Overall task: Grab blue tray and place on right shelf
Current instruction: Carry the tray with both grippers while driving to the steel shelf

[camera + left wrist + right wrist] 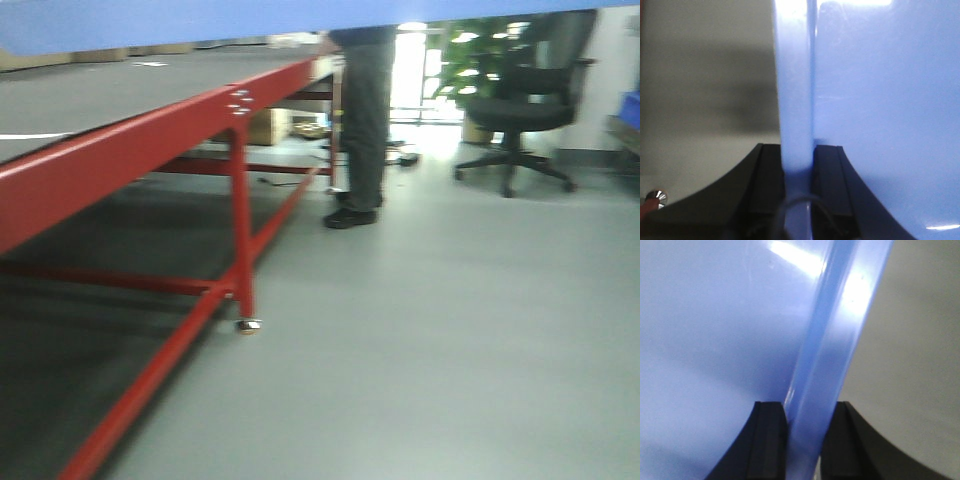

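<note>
Item 1, blue tray (pixel 200 22): held aloft, seen as a pale blue band along the top of the front view. It sat above the level of the desk (pixel 130 150), and both wrist views showed bare floor (pixel 450 340) beyond its edge. It was gripped by its rolled rim at both ends.

Item 2, left gripper (pixel 799 162): clamped on the tray's rim, one black finger on each side of the lip.

Item 3, right gripper (pixel 807 415): likewise closed on the opposite rim, which ran slightly aslant between the fingers.

Item 4, desk: red-framed with a dark grey top, at the left of the front view.

Item 5, person (pixel 365 110): only the legs were seen, standing at the desk's far corner. A black office chair (pixel 520 110) stood beyond.

Item 6, right shelf: just showing at the right edge of the front view.

Step judged in hand: carrying the tray round toward the shelf.

Handling notes:
- Keep both grippers level and evenly spaced, so the thin glossy rim neither bows nor slips.
- Move the arms as one.
- Turn slowly, since the person was near.
- Bring the shelf fully into view before lowering.
- Set the tray flat past the shelf's front edge.
- Release only once the tray is fully supported.
</note>
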Available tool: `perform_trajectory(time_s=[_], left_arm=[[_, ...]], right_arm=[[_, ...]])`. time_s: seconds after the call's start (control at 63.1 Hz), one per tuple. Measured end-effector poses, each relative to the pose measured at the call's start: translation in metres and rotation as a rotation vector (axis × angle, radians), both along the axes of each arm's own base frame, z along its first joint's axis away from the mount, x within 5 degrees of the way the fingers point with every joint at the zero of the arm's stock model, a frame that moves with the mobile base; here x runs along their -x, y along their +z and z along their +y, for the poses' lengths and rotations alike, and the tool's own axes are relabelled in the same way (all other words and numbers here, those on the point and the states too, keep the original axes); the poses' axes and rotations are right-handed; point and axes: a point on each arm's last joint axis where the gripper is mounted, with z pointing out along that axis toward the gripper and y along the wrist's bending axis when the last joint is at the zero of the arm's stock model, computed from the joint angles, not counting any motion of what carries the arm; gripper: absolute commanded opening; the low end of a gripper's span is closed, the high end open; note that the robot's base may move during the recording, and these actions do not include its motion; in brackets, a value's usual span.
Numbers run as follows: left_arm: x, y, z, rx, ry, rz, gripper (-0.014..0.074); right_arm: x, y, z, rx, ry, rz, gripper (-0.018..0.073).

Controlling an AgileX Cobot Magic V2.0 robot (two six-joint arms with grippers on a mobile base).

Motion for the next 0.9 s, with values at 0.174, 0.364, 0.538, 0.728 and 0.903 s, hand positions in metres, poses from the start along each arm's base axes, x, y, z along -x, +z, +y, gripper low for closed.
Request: perform_trajectory(time_s=[0.174,0.364,0.538,0.728,0.903], left_arm=[[0.0000,0.0000,0.0000,0.000,0.000,0.000,-0.0048],[0.0001,0.0000,-0.0001,0.001,0.000,0.001,-0.0048],[0.0001,0.0000,-0.0002,0.002,0.000,0.001,-0.0048],[0.0001,0.0000,-0.0002,0.002,0.000,0.001,-0.0048],[0.0001,0.0000,-0.0002,0.002,0.000,0.001,-0.0048]], right_arm=[[0.0000,0.0000,0.0000,0.000,0.000,0.000,0.0057],[0.0004,0.0004,-0.0002,-0.001,0.000,-0.001,0.0057],[0.0006,0.0006,-0.0003,-0.001,0.000,-0.002,0.0057],[0.0006,0.0006,-0.0003,-0.001,0.000,-0.002,0.0057],[0.0006,0.0006,-0.0003,-0.001,0.000,-0.002,0.0057]])
